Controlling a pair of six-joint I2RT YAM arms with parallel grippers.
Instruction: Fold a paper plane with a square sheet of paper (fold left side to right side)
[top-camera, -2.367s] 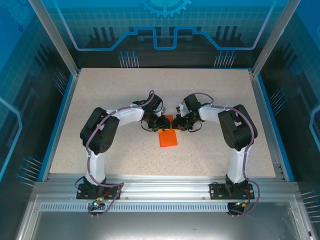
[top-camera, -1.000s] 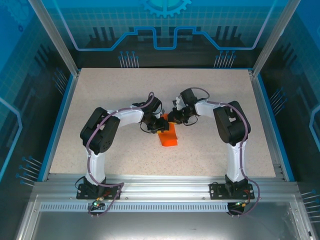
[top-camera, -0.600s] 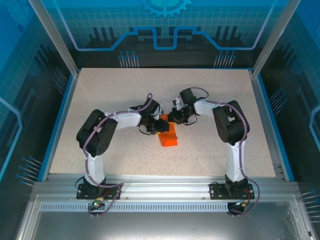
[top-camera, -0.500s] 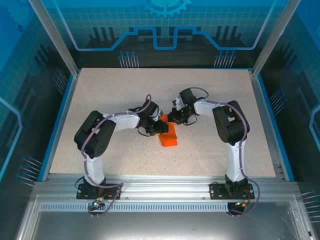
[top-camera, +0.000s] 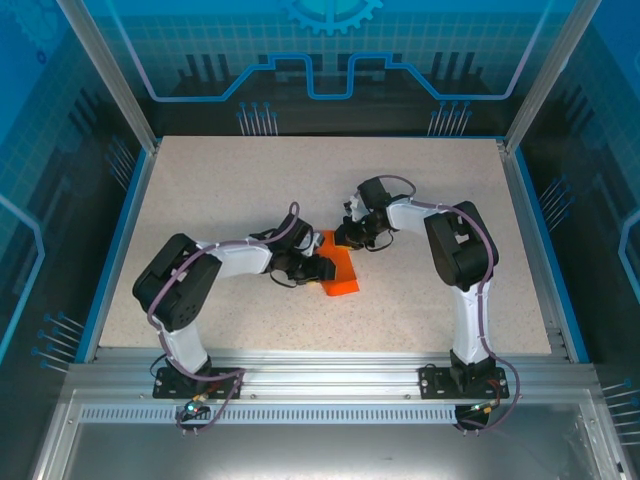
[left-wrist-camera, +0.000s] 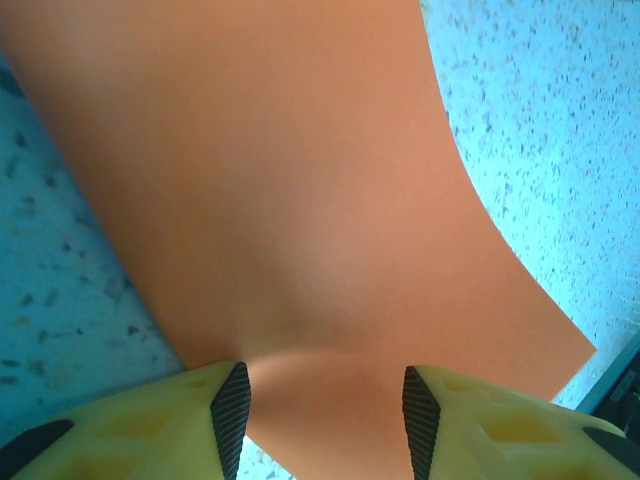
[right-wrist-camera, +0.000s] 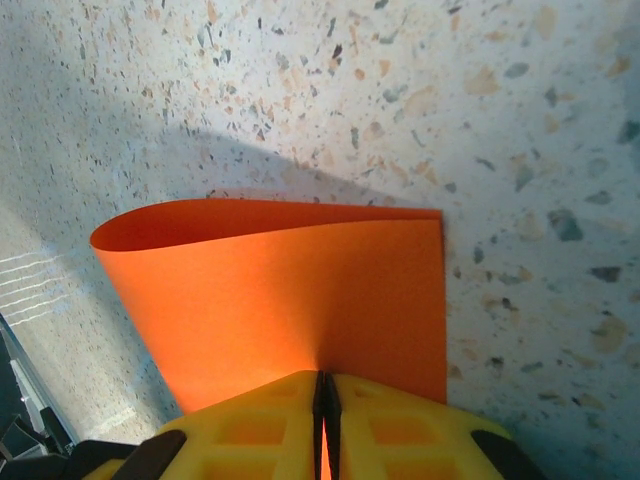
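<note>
One thin orange-red square sheet of paper (top-camera: 340, 272) lies loosely doubled on the counter (top-camera: 200, 200); right fingers (right-wrist-camera: 345, 405) press down on it, left fingers (left-wrist-camera: 230, 412) spread open over it. Pressing unevenly could crease it crooked.

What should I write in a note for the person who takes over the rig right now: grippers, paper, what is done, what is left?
Right gripper: shut, pressing down on the square sheet of paper.
Left gripper: open, with the sheet running between its fingers, not clamped.
Paper: mid-table, bent over onto itself in a soft rounded curl, no sharp crease.
Done: one side brought over the other.
Left: press the curl flat into a crease, then make the further folds.
</note>
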